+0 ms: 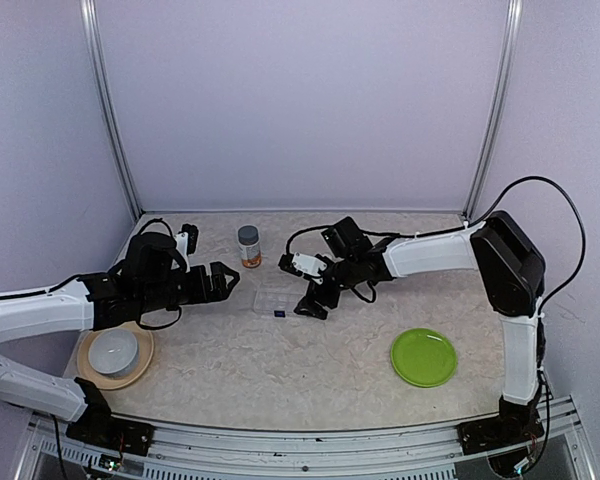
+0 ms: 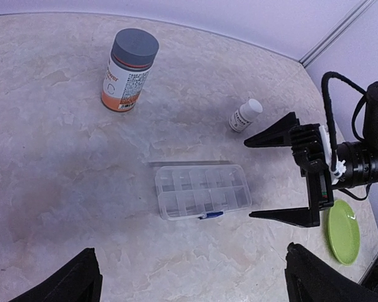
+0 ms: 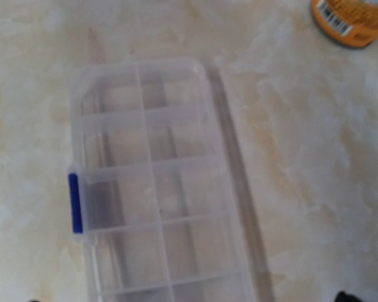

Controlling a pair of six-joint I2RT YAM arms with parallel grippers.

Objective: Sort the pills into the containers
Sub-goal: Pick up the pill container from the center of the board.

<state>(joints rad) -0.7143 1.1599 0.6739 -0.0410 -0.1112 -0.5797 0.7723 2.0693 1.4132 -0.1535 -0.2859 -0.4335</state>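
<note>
Logged left gripper (image 1: pixel 225 280) above the left half of the marbled table (image 1: pixel 310 390), with jaws spread wide and nothing between them; confirmed in left wrist view by own black fingers (image 2: pixel 75 280) at the two bottom corners, far apart. Logged right gripper (image 2: pixel 251 179) likewise wide open and empty, hanging just to the right of a clear compartment box (image 2: pixel 201 192), touching nothing. Found box lying flat near table centre, between the two grippers, with small blue latch (image 2: pixel 211 215) on its near long edge; looked straight down onto its dividers in right wrist view. Located clear bottle (image 2: pixel 129 70) with gray cap and white-and-orange label standing upright behind the box toward the back of the table, well apart from it and from both grippers. Located small vial (image 2: pixel 246 116) with white cap, also upright, to the right of the bottle, behind the box's right end and near the right gripper's far jaw, not touching it. Could not pick out vial with certainty in top view. Could not tell contents of bottle or vial. Noted green plate (image 1: pixel 423 357) at near right, well apart from the box, and white bowl (image 1: pixel 113 350) on tan plate (image 1: pixel 132 378) at near left.
</note>
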